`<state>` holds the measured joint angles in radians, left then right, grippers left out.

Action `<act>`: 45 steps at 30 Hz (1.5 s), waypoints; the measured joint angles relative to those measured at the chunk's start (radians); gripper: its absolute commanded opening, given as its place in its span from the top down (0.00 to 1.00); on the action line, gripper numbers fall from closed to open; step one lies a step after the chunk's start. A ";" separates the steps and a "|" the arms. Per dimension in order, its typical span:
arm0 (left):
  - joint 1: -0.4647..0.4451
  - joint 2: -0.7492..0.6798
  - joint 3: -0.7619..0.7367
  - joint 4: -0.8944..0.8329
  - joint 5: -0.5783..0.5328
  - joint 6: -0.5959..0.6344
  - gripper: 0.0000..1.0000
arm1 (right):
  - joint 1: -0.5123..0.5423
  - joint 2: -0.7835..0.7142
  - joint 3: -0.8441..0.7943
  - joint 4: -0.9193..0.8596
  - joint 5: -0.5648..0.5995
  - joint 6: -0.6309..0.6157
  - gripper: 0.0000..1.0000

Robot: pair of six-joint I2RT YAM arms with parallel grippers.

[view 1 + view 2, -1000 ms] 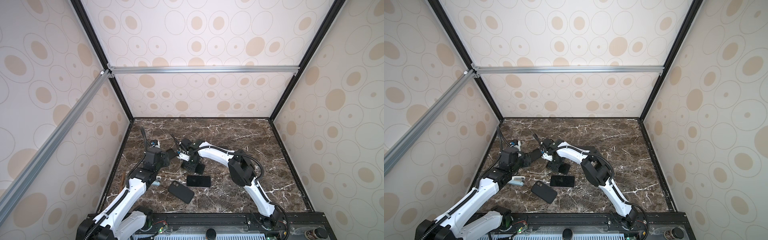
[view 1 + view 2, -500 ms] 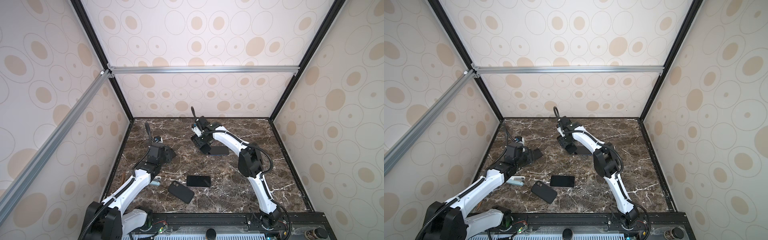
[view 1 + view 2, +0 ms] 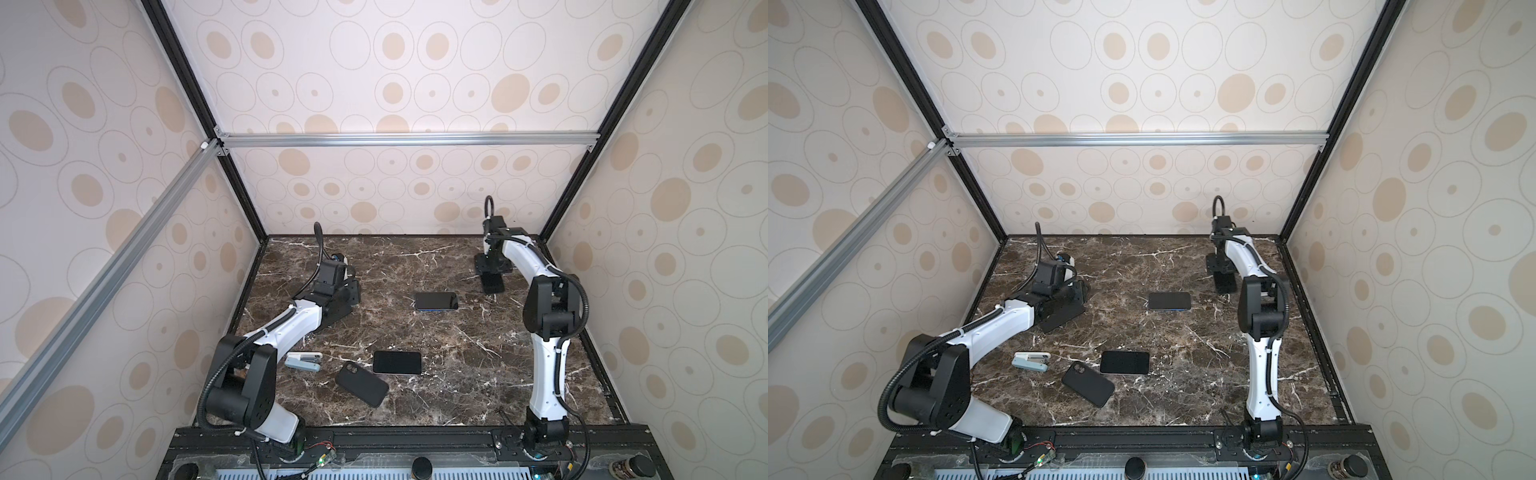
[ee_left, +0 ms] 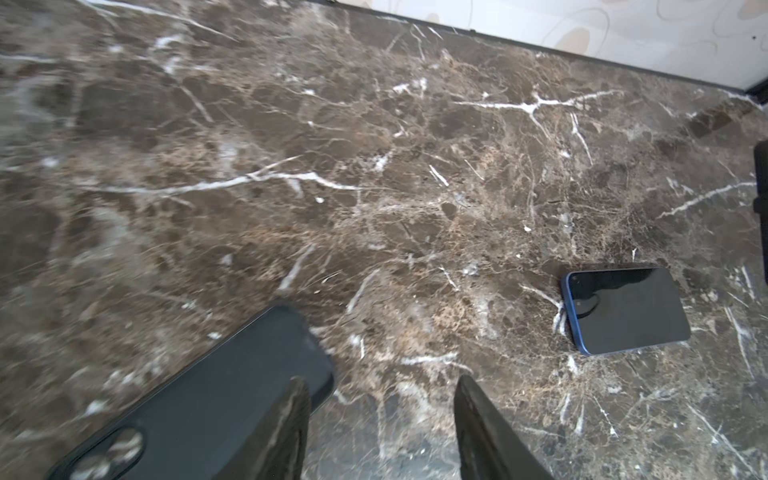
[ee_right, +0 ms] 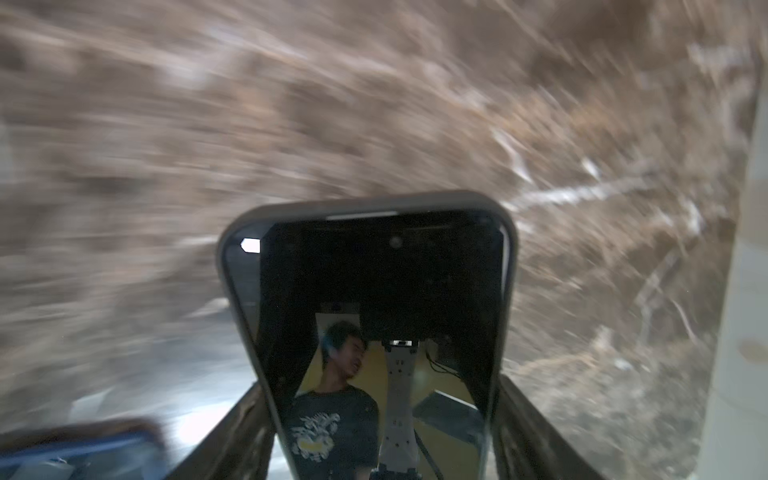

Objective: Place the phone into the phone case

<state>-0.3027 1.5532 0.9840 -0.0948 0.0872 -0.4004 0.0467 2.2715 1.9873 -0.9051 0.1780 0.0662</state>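
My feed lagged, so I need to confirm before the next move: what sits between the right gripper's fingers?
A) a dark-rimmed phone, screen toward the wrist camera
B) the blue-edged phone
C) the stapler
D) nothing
A: in the right wrist view the right gripper has a finger on each side of the dark-rimmed phone, while the blue-edged phone and the stapler lie on the table.

Three phones, blue-edged phone, black phone, cased phone, two loose cases, front case, rear case, one pale-blue stapler.
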 measured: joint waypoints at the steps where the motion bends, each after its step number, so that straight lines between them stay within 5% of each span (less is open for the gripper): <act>1: 0.000 0.019 0.016 -0.001 0.013 0.003 0.44 | -0.026 0.000 -0.016 -0.008 0.004 0.001 0.49; 17: 0.000 0.150 0.089 -0.043 0.110 0.035 0.44 | -0.053 0.082 0.010 -0.077 -0.045 -0.003 0.42; 23: 0.000 0.166 0.089 -0.044 0.116 0.035 0.44 | -0.053 0.121 0.071 -0.109 -0.053 -0.003 0.18; 27: 0.000 0.166 0.089 -0.048 0.117 0.036 0.44 | -0.053 0.124 0.077 -0.119 -0.072 -0.002 0.11; 39: 0.000 0.068 0.081 -0.055 0.111 0.039 0.43 | 0.011 0.108 0.090 -0.175 -0.035 0.004 0.08; 45: 0.000 -0.053 0.033 -0.064 0.095 0.044 0.43 | 0.097 -0.029 0.094 -0.206 0.044 0.004 0.08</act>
<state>-0.3031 1.5002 1.0168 -0.1593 0.1822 -0.3561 0.1432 2.2421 2.0811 -1.1114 0.2218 0.0704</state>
